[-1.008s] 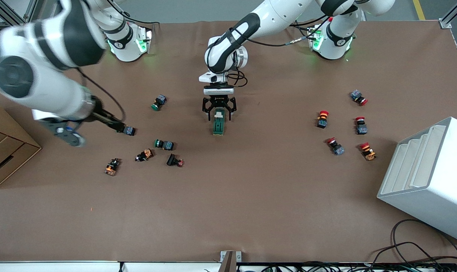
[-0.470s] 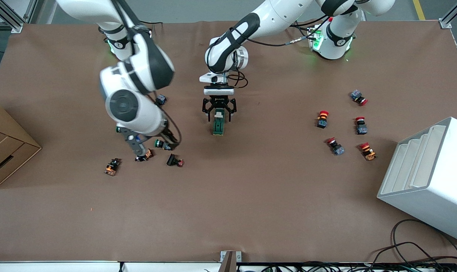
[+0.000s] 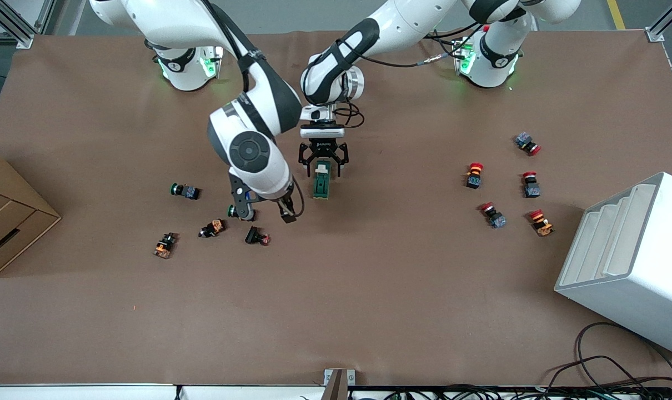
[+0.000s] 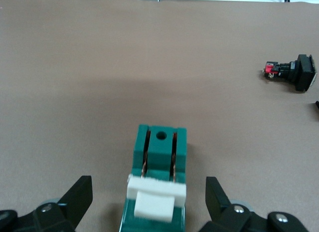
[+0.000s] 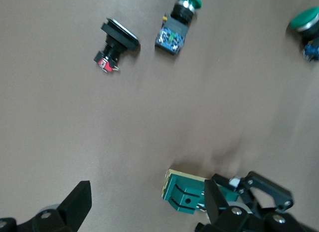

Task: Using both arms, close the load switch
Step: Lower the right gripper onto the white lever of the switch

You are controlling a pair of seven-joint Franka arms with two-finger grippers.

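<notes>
my left gripper (image 3: 322,168) has its fingers apart either side of the load switch (image 3: 321,184), a green block with a cream-white handle sitting mid-table, while my right gripper (image 3: 269,214) hangs spread just beside it

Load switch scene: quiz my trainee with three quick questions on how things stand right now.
1. True or false: the left tool is shut on the dark green rectangular load switch with a cream-white handle.
2. The right tool hangs over: A) a white stepped bin; B) the brown table beside the load switch; C) a cardboard box.
3. What colour are the caps of the five small push buttons toward the left arm's end of the table?

Key: 1 false, its fingers stand open on either side of the switch; 2 B; 3 red.
</notes>
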